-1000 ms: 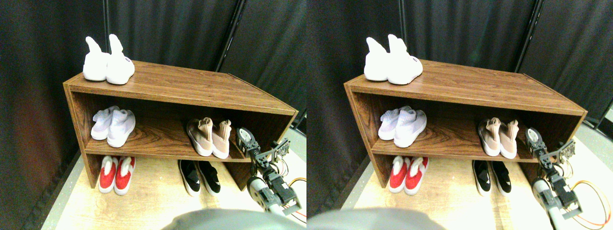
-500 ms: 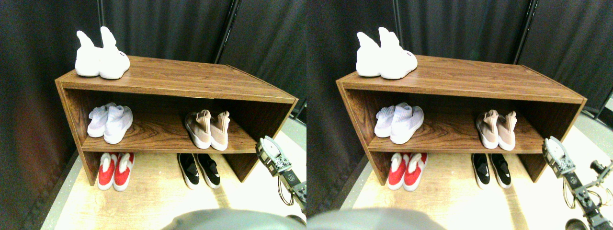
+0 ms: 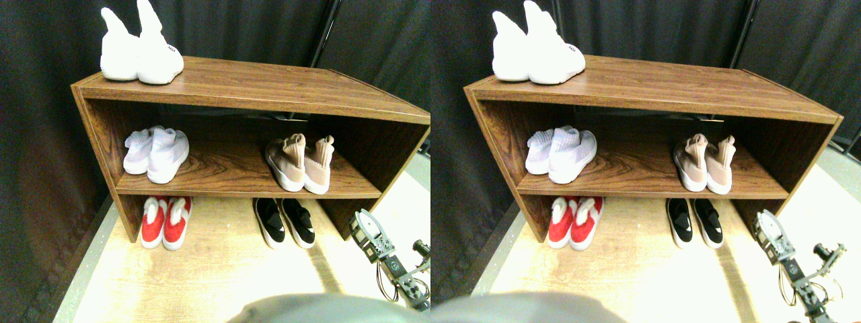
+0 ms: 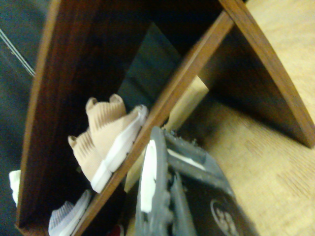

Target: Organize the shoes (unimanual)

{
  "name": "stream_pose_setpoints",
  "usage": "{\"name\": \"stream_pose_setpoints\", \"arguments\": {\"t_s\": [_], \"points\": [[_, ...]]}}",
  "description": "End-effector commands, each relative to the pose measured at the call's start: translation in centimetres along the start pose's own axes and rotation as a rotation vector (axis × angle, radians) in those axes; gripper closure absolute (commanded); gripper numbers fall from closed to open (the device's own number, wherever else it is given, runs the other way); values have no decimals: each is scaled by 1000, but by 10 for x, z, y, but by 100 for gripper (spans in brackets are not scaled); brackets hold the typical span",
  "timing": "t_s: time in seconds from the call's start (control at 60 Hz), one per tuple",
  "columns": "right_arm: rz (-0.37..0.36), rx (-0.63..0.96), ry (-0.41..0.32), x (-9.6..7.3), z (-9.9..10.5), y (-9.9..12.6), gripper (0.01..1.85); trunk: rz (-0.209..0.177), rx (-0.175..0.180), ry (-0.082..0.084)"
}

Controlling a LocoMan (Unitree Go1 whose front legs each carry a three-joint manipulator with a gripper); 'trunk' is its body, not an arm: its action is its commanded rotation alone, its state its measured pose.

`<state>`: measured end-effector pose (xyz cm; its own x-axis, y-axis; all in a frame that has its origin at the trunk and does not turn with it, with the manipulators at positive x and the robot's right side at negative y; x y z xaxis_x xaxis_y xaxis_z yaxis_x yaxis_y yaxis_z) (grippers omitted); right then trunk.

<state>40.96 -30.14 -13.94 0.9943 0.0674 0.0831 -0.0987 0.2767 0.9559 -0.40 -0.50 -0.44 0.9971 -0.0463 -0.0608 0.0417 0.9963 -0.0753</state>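
Note:
The beige-tan pair [image 3: 299, 165] with white soles stands side by side on the right of the middle shelf, and also shows in the wrist view as beige-tan shoes [image 4: 106, 132]. The black pair [image 3: 286, 222] with white soles sits on the floor under the shelf, toes toward me. My right gripper [image 3: 368, 232] hangs outside the rack at the lower right, just above the floor and to the right of the black pair. It touches no shoe. In the wrist view the gripper [image 4: 162, 147] points at the front edge of the middle shelf board [image 4: 182, 78].
The wooden shoe rack [image 3: 269, 84] carries a white high-cuff pair [image 3: 138, 50] on its top left. A pale knit pair [image 3: 155, 153] is on the middle shelf's left, and a red-and-white pair [image 3: 165, 222] stands on the floor below. Dark curtains hang behind.
The gripper drew back from the middle shelf beside the beige-tan pair and dropped to the lower right near the floor. The camera view shifted. No shoe moved.

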Motion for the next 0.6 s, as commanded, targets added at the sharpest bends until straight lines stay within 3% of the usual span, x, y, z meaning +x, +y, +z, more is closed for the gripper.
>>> {"name": "stream_pose_setpoints", "arguments": {"t_s": [0.017,0.117,0.267,0.6], "points": [[-34,24,-19,4,-1,-12,180,9,-18,29],[-67,26,-25,7,-3,-22,180,10,-20,31],[-159,86,-107,16,-4,-39,180,10,-20,31],[-232,70,-153,45,-2,-65,180,16,-24,28]]}}
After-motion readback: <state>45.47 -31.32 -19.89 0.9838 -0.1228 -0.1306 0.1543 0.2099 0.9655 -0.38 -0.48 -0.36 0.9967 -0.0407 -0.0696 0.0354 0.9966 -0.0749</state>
